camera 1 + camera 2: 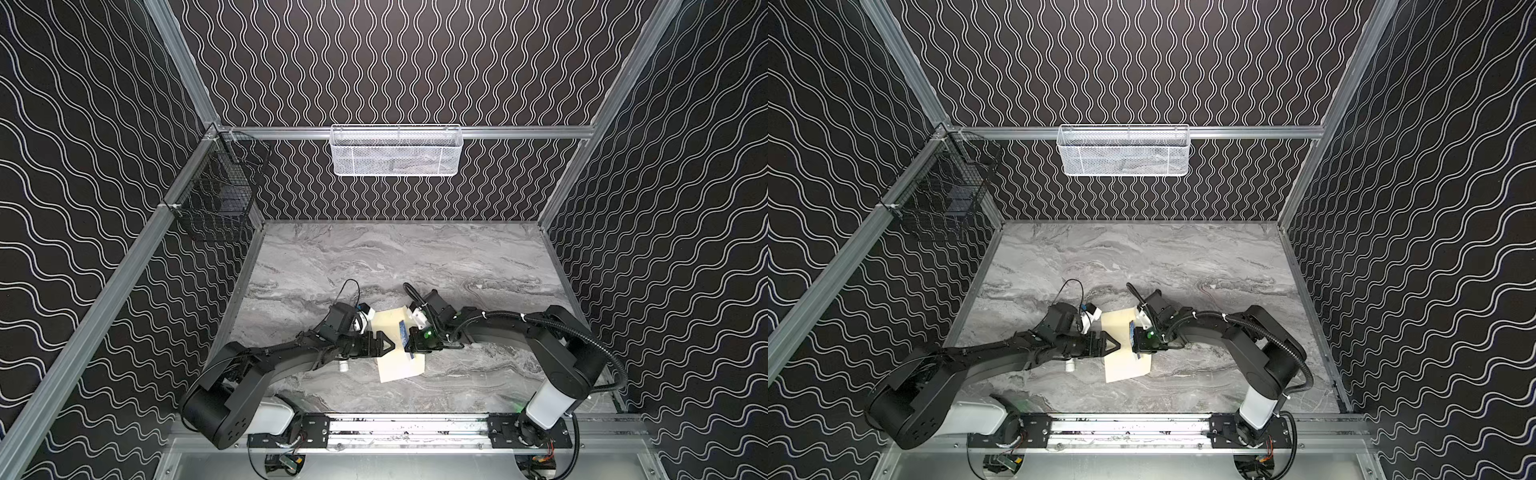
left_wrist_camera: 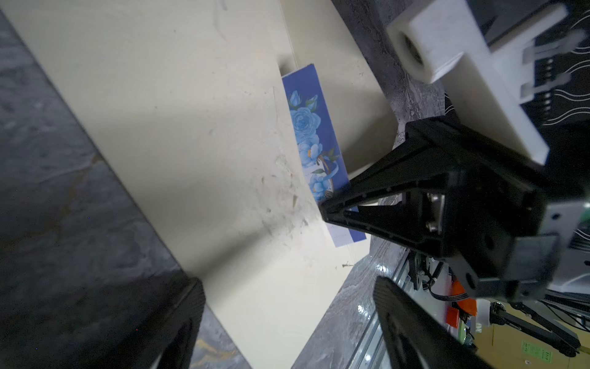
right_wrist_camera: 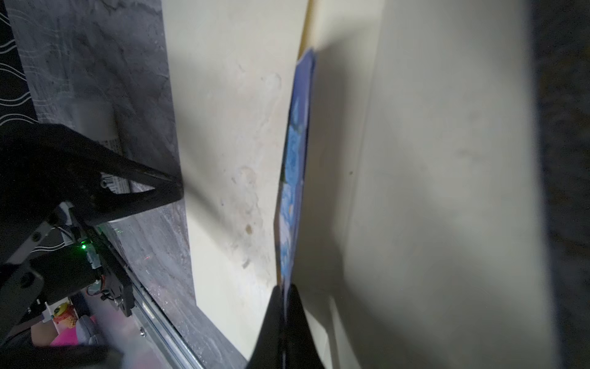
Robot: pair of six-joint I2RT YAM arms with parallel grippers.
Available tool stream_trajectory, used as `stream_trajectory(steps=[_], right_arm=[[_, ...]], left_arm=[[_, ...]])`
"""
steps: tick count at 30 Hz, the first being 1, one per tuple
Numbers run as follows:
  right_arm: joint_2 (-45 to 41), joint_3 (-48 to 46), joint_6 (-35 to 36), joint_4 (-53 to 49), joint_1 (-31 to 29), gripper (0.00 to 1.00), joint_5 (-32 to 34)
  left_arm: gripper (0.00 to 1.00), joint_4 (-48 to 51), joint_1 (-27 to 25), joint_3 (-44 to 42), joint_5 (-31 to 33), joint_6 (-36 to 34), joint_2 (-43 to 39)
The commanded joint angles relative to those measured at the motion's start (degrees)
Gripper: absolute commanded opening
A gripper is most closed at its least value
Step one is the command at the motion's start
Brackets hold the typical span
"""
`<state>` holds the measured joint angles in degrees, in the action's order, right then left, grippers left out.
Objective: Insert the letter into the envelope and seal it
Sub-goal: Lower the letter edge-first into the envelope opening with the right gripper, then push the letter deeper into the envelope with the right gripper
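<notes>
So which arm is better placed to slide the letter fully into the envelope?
Right. The right gripper is shut on the letter, its blue edge sticking out of the envelope; the left gripper is open by the opposite edge, gripping nothing.

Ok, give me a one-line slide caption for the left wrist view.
Right claw pinches the floral letter, mostly tucked into the cream envelope; left claw open.

Left claw (image 2: 289, 284) spread wide, right claw (image 3: 284, 297) pinched tight, both arms reaching inward.
</notes>
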<state>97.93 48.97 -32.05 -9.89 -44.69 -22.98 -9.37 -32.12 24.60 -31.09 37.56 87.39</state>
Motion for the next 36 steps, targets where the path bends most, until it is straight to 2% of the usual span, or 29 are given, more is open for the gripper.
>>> stream_trajectory(steps=[1, 5, 12, 22, 36], right_arm=[[-1.5, 0.7, 0.9, -3.2, -0.1, 0.09, 1.9], [-2.9, 1.5, 1.4, -6.7, -0.1, 0.24, 4.5], [-6.1, 1.7, 1.2, -8.7, -0.1, 0.35, 5.7], [-5.3, 4.9, -0.7, -14.1, -2.5, 0.37, 16.9], [-2.2, 4.8, -1.4, -11.7, -3.0, 0.34, 15.4]], left_arm=[[0.88, 4.0, -0.1, -0.6, 2.0, -0.2, 0.0], [0.88, 4.3, -0.1, -0.6, 2.0, -0.4, -0.1], [0.87, -0.1, 0.0, -2.0, 1.5, 0.8, 2.4], [0.87, 3.7, -0.1, -0.6, 2.5, 0.0, 0.3], [0.85, 3.0, 0.0, 0.3, 1.2, -0.4, 2.2]])
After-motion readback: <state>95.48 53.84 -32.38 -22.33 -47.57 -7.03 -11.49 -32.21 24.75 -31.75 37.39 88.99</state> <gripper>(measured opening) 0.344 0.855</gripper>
